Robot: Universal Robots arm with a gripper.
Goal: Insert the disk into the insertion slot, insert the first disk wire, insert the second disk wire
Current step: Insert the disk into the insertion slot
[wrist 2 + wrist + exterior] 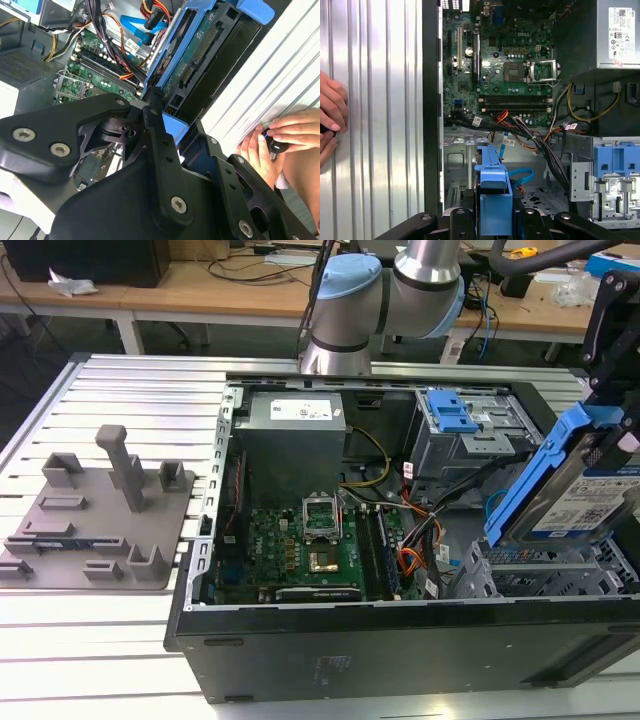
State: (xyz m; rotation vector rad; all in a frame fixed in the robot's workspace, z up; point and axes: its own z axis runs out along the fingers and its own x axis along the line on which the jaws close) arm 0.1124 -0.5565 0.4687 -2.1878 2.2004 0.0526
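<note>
My gripper (618, 390) is clamped on the disk (575, 495), its fingers (457, 220) pressing either side of the blue carrier; in the first wrist view the carrier's end (493, 192) stands between them, and in the second wrist view the disk (200, 60) shows its green circuit side. The disk hangs tilted on edge over the insertion slot (545, 575), the perforated grey cage in the near corner of the computer case (400, 645) at the exterior view's right. Whether the disk's lower edge touches the cage I cannot tell; it is not seated inside. The open case holds one green motherboard (310, 550) on its floor, one grey power supply (295, 418) against the far wall, one larger grey bay with a blue latch (455, 418) in the far corner at the exterior view's right, and a bundle of orange and black cables (415, 545) between board and cage. The case lies on a slotted aluminium table (130, 390). One grey fixture plate (100, 510), carrying several upright blocks, sits near the table's edge at the exterior view's left, well apart from the case. A person's hand (330, 120) rests on the table beside the case wall. Wooden workbenches (200, 285) stand behind the table.
</note>
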